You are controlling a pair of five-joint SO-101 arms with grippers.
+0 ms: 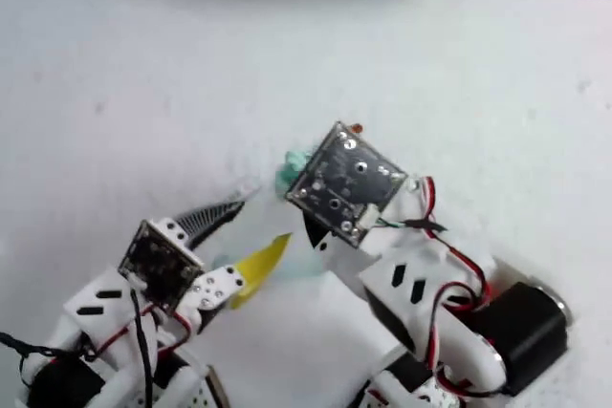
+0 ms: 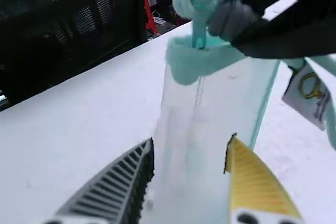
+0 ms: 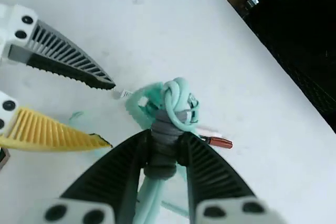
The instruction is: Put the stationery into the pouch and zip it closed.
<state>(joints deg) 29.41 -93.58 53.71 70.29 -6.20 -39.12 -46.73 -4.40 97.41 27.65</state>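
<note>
Centrally, the clear, teal-edged pouch (image 2: 210, 108) hangs from the right gripper above the white table (image 1: 143, 74), between the spread fingers of the left gripper (image 2: 189, 150). The right gripper (image 3: 165, 140) is clamped on the grey bead (image 3: 165, 129) of the teal zipper cord (image 3: 176, 98). White tag (image 2: 310, 95): yellow emblem, print illegible.

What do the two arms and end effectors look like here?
The left arm and right arm have white shells with black slot markings, black motors and red-and-black cables. The left end effector has one grey ribbed finger, one yellow; the right end effector has two black fingers. Each wrist carries a camera circuit board.
</note>
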